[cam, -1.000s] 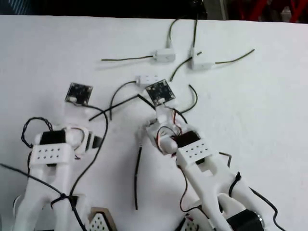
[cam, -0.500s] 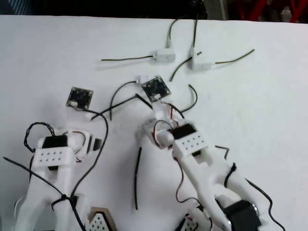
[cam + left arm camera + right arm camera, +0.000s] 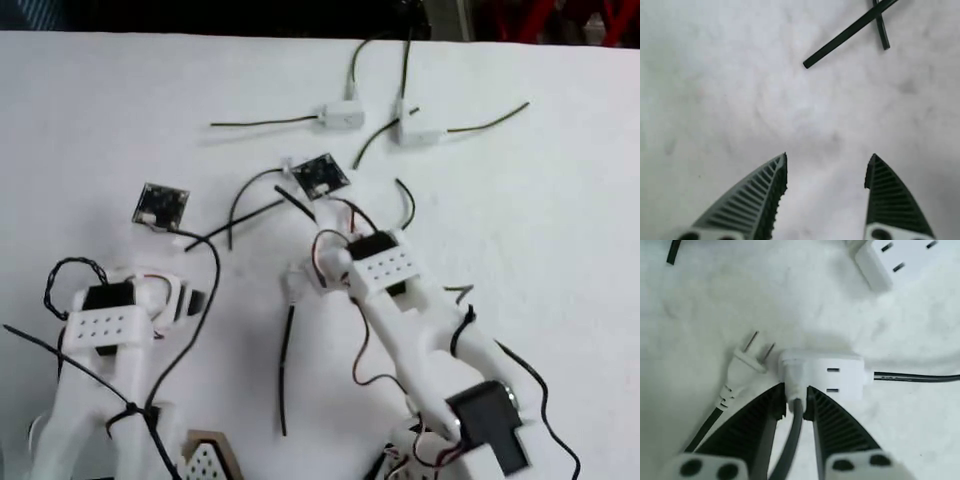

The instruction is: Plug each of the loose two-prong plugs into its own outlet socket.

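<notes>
Plug (image 3: 790,374) in question is a small white one with a thick dark cord (image 3: 792,440) running back between the jaws. The right gripper (image 3: 796,392) is clamped tight on it right where the cord comes out, and the plug's front is butted up against the end of a white socket block (image 3: 840,377) around the middle of the table (image 3: 100,100). Prongs are hidden, so can't tell how deep it's seated. A second white plug (image 3: 742,365) lies loose just beside the block, prongs bare. A second socket block (image 3: 890,260) is cut off by the frame. Left gripper (image 3: 828,156) hangs wide open over bare tabletop on the table's left side.
</notes>
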